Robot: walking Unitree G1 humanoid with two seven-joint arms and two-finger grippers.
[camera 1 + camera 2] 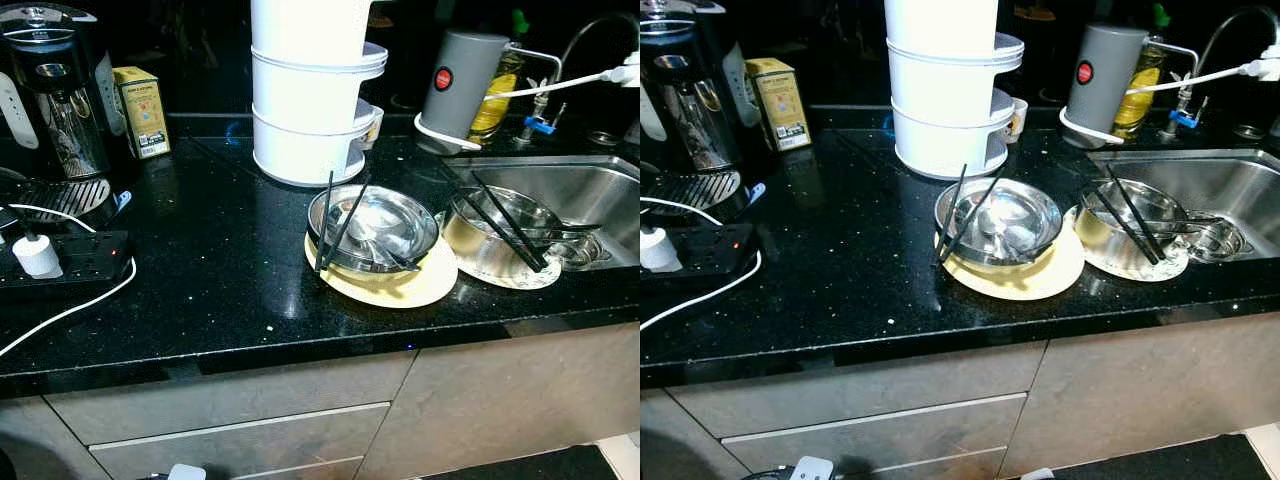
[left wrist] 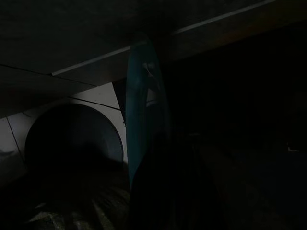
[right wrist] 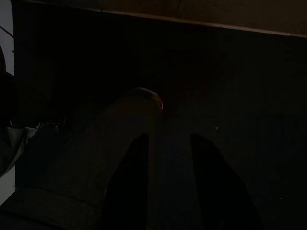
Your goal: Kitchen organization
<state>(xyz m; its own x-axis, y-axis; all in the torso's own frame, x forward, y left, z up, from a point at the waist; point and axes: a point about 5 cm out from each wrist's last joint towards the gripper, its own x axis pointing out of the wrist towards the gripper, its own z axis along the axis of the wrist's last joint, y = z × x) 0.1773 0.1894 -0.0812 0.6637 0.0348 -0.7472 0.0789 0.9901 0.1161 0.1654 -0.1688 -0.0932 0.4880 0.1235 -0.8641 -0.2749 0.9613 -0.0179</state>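
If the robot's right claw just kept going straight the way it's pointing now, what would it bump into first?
Hard to say: the right gripper hangs low in the shade. Ahead lies a dark surface, probably the floor by the cabinet base, but depth is unclear.

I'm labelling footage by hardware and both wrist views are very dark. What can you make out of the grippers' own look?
Little. In the right wrist view, the right gripper shows as two long black fingers, tapering away from the camera. In the left wrist view, the left gripper is a dark, blurred mass with no detail. No cables or markings can be made out on either.
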